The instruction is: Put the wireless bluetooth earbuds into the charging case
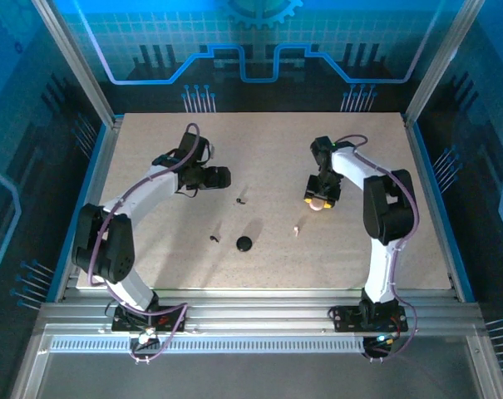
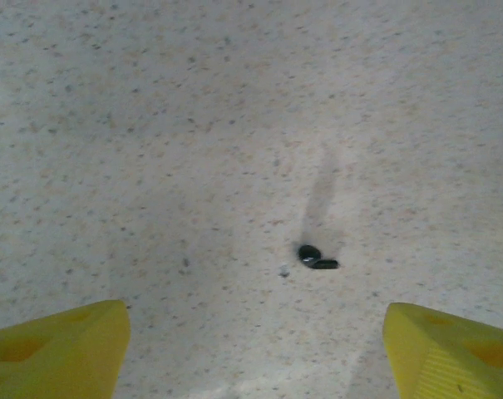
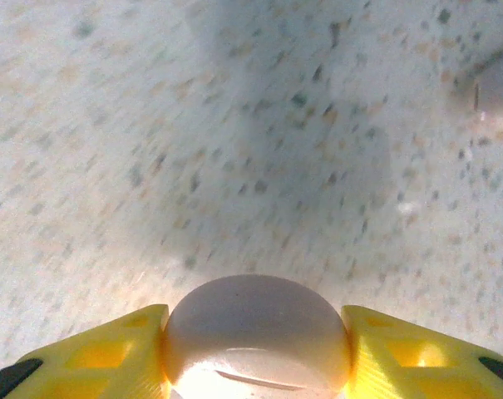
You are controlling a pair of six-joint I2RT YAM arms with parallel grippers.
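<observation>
Now: the left pincer (image 2: 253, 320) hovers over a black earbud (image 2: 316, 258). I judge picking it up to be the step in hand, with nothing seated in the case yet.
Left pincer state: open, jaws wide apart, nothing between them, clear of the desk (image 2: 151, 125).
Black earbud place: flat on the desk ahead of the left pincer, offset toward its right finger and touching neither finger.
Right pincer (image 3: 253, 322): closed on the charging case (image 3: 255, 341), with a yellow finger pressed against each side.
Charging case: a pale rounded shell held at the fingertips; I cannot tell whether its lid is up.
Other earbuds: a second black earbud (image 1: 214, 238) and a pale earbud (image 1: 297, 229) lie on the desk between the two pincers, the pale one near the right pincer.
Black disc (image 1: 244, 243): on the desk near the second black earbud, apart from it.
Doing it well: slide the left pincer sideways until the earbud sits centred between the fingers. Lower until the tips almost meet the desk, then close slowly.
Risk: so small a piece will probably skid or flip if one finger arrives first.
</observation>
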